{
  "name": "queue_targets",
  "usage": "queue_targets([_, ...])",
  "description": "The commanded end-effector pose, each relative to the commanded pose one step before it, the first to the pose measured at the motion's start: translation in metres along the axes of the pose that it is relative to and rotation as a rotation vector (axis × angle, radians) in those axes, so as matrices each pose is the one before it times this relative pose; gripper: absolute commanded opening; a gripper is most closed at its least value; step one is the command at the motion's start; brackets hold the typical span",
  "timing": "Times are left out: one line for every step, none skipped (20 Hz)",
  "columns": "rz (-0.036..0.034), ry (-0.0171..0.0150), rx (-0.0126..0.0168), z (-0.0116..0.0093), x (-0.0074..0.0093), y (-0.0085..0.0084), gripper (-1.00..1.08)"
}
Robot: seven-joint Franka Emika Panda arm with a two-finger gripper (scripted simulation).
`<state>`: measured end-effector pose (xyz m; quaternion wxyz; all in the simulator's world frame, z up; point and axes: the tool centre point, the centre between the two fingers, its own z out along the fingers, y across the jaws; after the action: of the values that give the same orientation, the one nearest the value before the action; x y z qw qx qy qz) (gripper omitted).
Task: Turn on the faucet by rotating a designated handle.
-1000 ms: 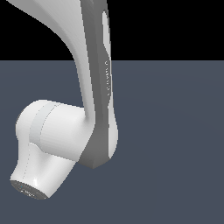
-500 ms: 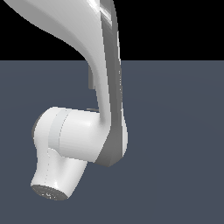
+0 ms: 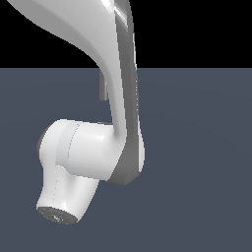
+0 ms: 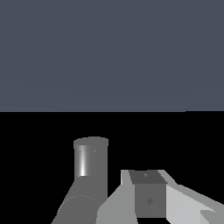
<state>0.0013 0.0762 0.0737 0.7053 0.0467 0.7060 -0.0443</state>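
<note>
One finger (image 4: 148, 199) is seen in the wrist view, just beside the faucet (image 4: 89, 168) cylinder; finger spacing cannot be told. The handle is not made out. In the exterior view the arm (image 3: 93, 152) blocks nearly everything; no desk edges are shown, so placement cannot be given.

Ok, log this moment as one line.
task: turn faucet on | faucet: beside gripper | contact: cannot tell | jaws: cannot tell | exterior: arm blocks view
</note>
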Motion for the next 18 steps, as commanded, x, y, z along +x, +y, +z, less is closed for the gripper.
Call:
queue_targets([0.00037, -0.00123, -0.00060, 0.00029, -0.00825, 0.00309, -1.00])
queue_targets([0.00000, 0.00000, 0.00000, 0.00002, -0.00382, 0.00132, -1.00])
queue_targets([0.00000, 0.00000, 0.00000, 0.00002, -0.00382, 0.00133, -1.00])
queue_targets([0.00000, 0.00000, 0.00000, 0.00002, -0.00382, 0.00133, -1.00])
queue_targets([0.00000, 0.00000, 0.00000, 0.00003, -0.00382, 0.00133, -1.00])
queue_targets([0.00000, 0.00000, 0.00000, 0.00003, -0.00381, 0.00133, -1.00])
queue_targets([0.00000, 0.00000, 0.00000, 0.00004, -0.00381, 0.00134, -1.00])
queue_targets([0.00000, 0.00000, 0.00000, 0.00004, -0.00381, 0.00134, -1.00])
queue_targets([0.00000, 0.00000, 0.00000, 0.00000, 0.00000, 0.00000, -1.00])
queue_targets([-0.00205, 0.00951, 0.00505, -0.00016, 0.00864, -0.00452, -1.00])
queue_targets([0.00013, -0.00060, -0.00031, 0.00000, -0.00373, -0.00103, -1.00])
queue_targets([0.00013, -0.00060, -0.00031, 0.00000, -0.00373, -0.00103, -1.00])
queue_targets([0.00019, -0.00085, -0.00044, -0.00005, -0.00387, -0.00096, -1.00])
queue_targets([0.00013, -0.00060, -0.00031, 0.00000, -0.00372, -0.00102, -1.00])
queue_targets([0.00013, -0.00060, -0.00031, 0.00000, -0.00371, -0.00102, -1.00])
queue_targets([0.00013, -0.00060, -0.00031, 0.00001, -0.00371, -0.00102, -1.00])
queue_targets([0.00019, -0.00085, -0.00044, -0.00004, -0.00385, -0.00095, -1.00])
queue_targets([0.00014, -0.00060, -0.00031, 0.00001, -0.00370, -0.00101, -1.00])
